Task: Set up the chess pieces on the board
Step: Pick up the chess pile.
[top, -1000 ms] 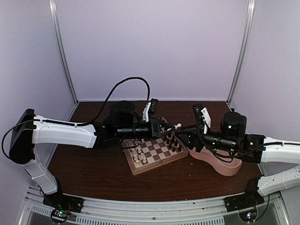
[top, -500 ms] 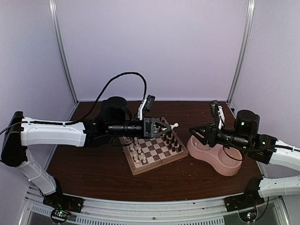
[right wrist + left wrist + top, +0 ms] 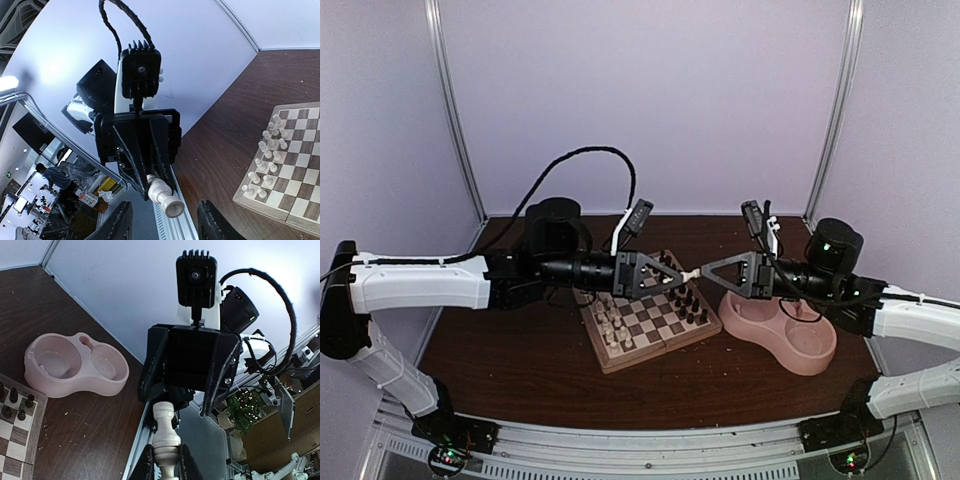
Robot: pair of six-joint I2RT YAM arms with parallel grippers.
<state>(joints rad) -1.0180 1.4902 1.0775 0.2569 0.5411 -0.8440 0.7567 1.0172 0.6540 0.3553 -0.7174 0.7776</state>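
The board [image 3: 655, 330] is checked in light and dark brown inside a pale wood border, with cream-white pieces [image 3: 612, 325] and brown-black pieces [image 3: 690, 303] on it. The held piece [image 3: 166, 440] is cream too, while the left gripper [image 3: 678, 272] and right gripper [image 3: 708, 272] are black, on a left arm [image 3: 420, 283] and right arm [image 3: 920, 322] of white shells with black joints. The bowl [image 3: 790, 340] is pink, the table [image 3: 510, 365] dark reddish-brown wood grain, the walls [image 3: 650, 100] plain pale lilac.

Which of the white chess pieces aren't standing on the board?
The piece in the left gripper, held sideways in mid-air, and one lying in the pink bowl; the other white pieces stand on the board.
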